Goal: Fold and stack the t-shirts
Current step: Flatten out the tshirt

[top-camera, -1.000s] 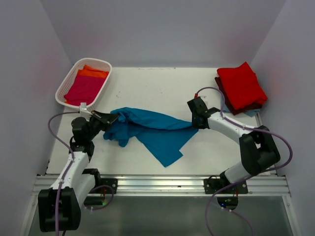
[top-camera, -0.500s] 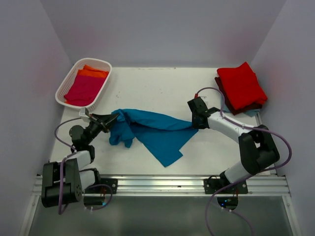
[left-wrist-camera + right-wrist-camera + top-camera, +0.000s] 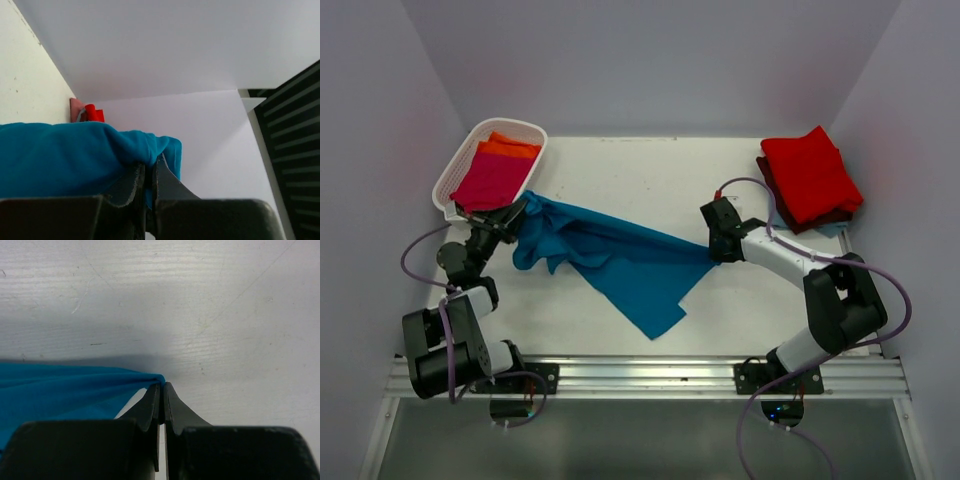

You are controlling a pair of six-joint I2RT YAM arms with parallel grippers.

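The teal blue t-shirt [image 3: 620, 262] is stretched across the table between both grippers. My left gripper [image 3: 516, 212] is shut on its left end, raised beside the basket; in the left wrist view the cloth [image 3: 75, 155] bunches over my closed fingers [image 3: 165, 182]. My right gripper [image 3: 714, 250] is shut on its right corner, low on the table; the right wrist view shows the cloth [image 3: 65, 390] pinched at the fingertips [image 3: 152, 400]. A folded red t-shirt [image 3: 812, 175] lies on a maroon one [image 3: 767, 177] at the back right. Magenta [image 3: 488, 181] and orange [image 3: 505, 147] shirts lie in the basket.
The white lattice basket [image 3: 455, 170] stands at the back left, close to my left gripper. A bit of light blue cloth [image 3: 832, 230] shows under the red stack. Grey walls close in the table on three sides.
My left gripper has swung up and back toward the basket with the teal shirt's left end, pulling the cloth taut. The right gripper has stayed in place.
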